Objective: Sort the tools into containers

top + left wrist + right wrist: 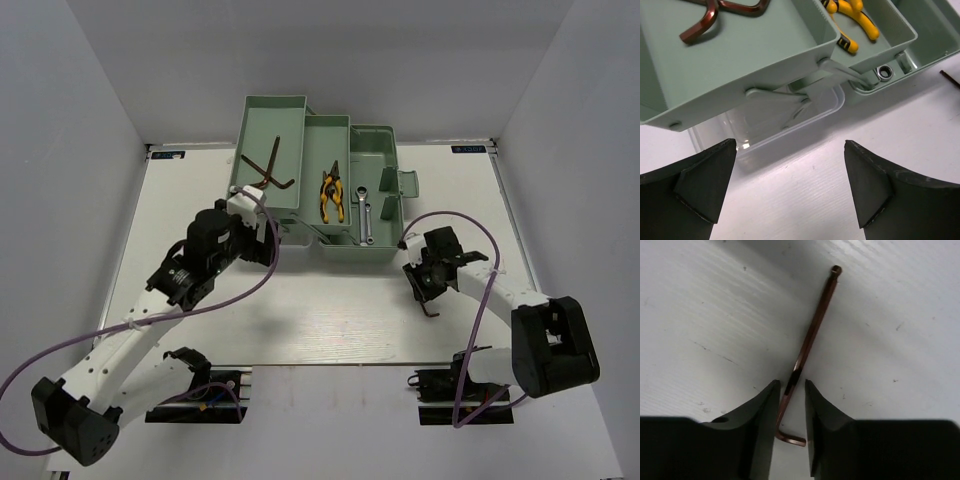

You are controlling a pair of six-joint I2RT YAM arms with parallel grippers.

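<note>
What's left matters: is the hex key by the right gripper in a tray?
Out: the hex key lies on the table between the right gripper's fingers.

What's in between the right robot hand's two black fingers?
A thin brown hex key runs between the fingers of the right gripper, with the white table behind it; the right wrist view shows it.

The left arm [130, 340] is stretched forward, and the left tool [790, 150] is held wide open. The right arm [505, 292] is bent inward, and the right tool [791, 386] is pointed down with jaws set narrowly apart.
</note>
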